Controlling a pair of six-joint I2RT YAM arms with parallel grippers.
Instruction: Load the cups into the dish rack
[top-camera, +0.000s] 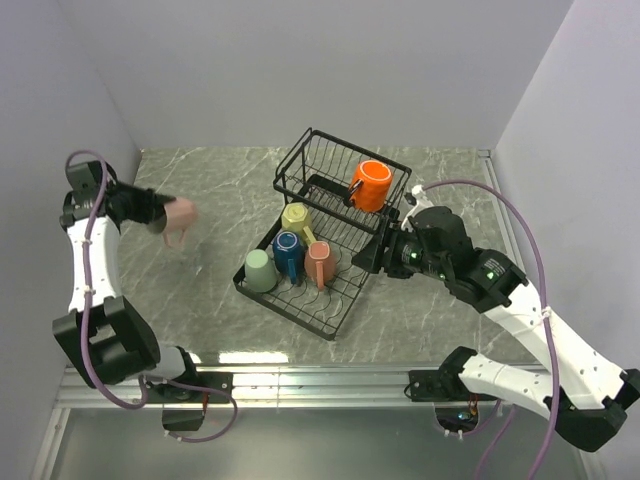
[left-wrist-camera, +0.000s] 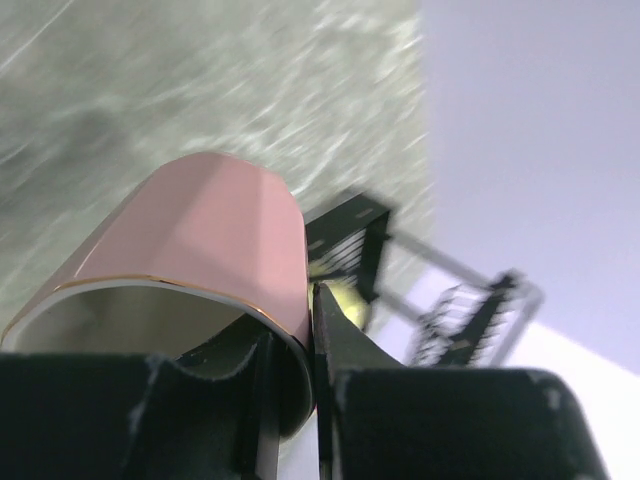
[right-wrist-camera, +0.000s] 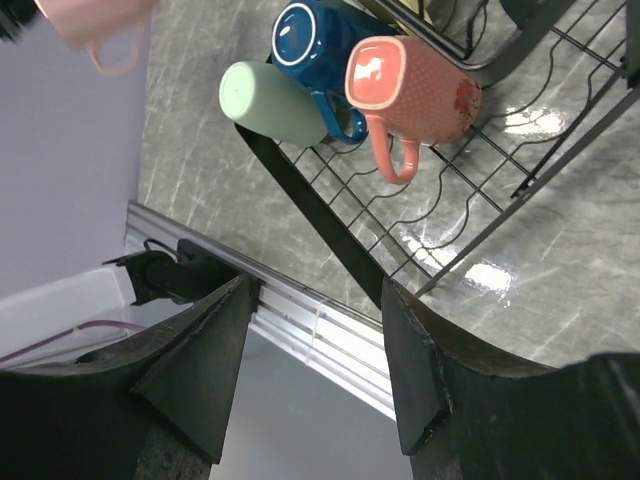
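Six cups (top-camera: 288, 252): five in the dish rack (top-camera: 283, 309), one pink cup (left-wrist-camera: 200, 240) pinched at its rim by the raised left claw (top-camera: 165, 219). The right claw (right-wrist-camera: 315, 370) is spread, apparently empty, beside the rack.

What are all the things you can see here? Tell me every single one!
pink cup: one, pink, at the table's left side, held by its rim
orange cup: one, orange, in the rack's raised basket
yellow-green cup: one, yellow-green, back of the flat tray
blue cup: one, blue, middle of the tray
salmon cup: one, salmon, right of the blue one
pale green cup: one, pale green, tray's front left
dish rack: one, black wire, table centre
table: one, grey marble
left pincer: one, black, shut on the pink cup
right pincer: one, black, open, by the rack's right edge
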